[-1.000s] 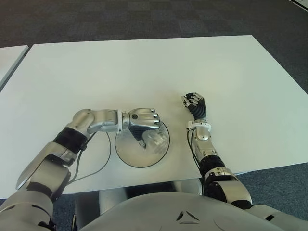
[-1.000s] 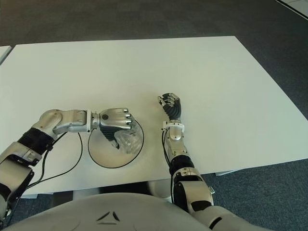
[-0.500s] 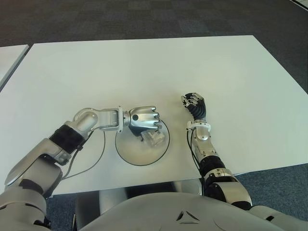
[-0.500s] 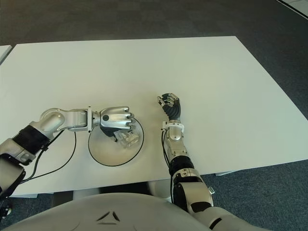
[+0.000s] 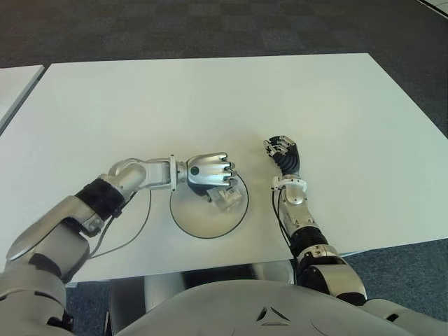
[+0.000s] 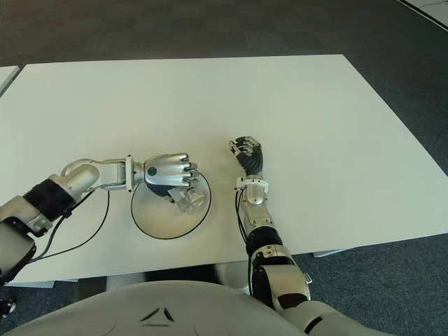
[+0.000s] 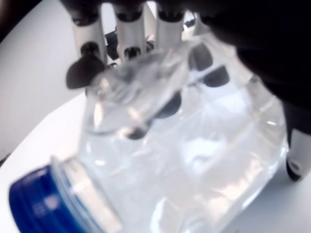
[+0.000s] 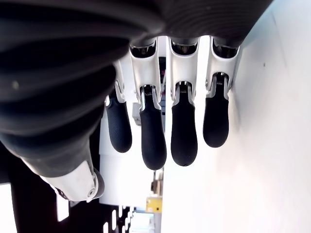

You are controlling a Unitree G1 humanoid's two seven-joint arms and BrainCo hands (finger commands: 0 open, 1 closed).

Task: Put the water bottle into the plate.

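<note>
The left hand (image 5: 208, 172) is over the far rim of the plate (image 5: 189, 220), at about 12 o'clock on the plate, its fingers wrapped around the water bottle (image 5: 225, 199), which juts from under the palm over the plate's 2 o'clock sector. Whether the bottle touches the plate surface cannot be told. Main risk: the bottle is a crumpled, clear, dented plastic one held lying over, so on release it may roll across the shallow dish and off the low rim onto the table (image 5: 210, 98); a release that is too high or off to one side would cause that. The thin wall may also flex under the fingers (image 7: 128, 36) and slip. The wrist view shows no liquid inside and a blue cap (image 7: 41, 206) on one end. The plate is a round, flat, glossy grey disc with a dark edge; the table is matt white. The right hand (image 5: 283, 150) shows at the plate's 3 o'clock, fingers curled, holding nothing.
</note>
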